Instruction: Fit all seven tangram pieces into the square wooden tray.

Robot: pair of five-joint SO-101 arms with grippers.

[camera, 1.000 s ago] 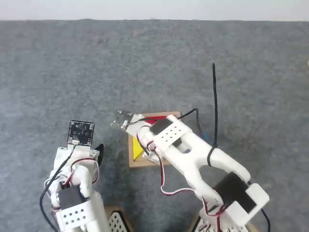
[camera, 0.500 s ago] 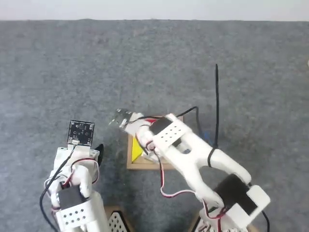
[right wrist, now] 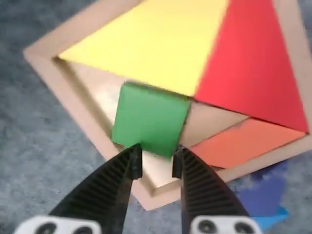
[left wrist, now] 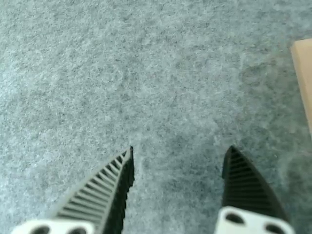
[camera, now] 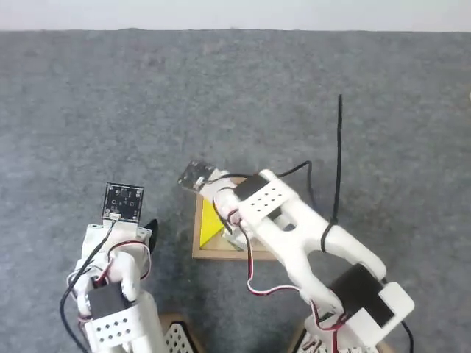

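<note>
Closest of all, the right hand [right wrist: 156,158] is seen from its own wrist. Its two dark ribbed fingers are drawn narrowly together and appear to be pinching the near edge of a green square [right wrist: 148,119]. The square is held directly ahead of the fingertips, over the square wooden tray [right wrist: 73,97]. Its far edge is set almost parallel to the long edge of a yellow triangle [right wrist: 151,44] just beyond it. Whether the square is laid flat on the tray's floor or lifted slightly cannot be told.

Bare wood is shown on one side of the square, between it and the tray's rim, and a smaller bare wedge on the other side, towards an orange piece [right wrist: 239,144]. Farther ahead, a red triangle [right wrist: 248,63] is seated against the yellow one. A blue piece [right wrist: 265,195] is left outside the tray on the grey worktop [right wrist: 29,146], just past the rim beside the orange piece.

The coming move is judged to turn on one relation: open floor lies right beneath and beside the held square, so only a small shift and a release should be needed.

Farthest off, the left hand [left wrist: 178,161] is hung over bare worktop with fingers spread wide and nothing between them. The tray is well off to its side, so the right arm is the nearer.
</note>
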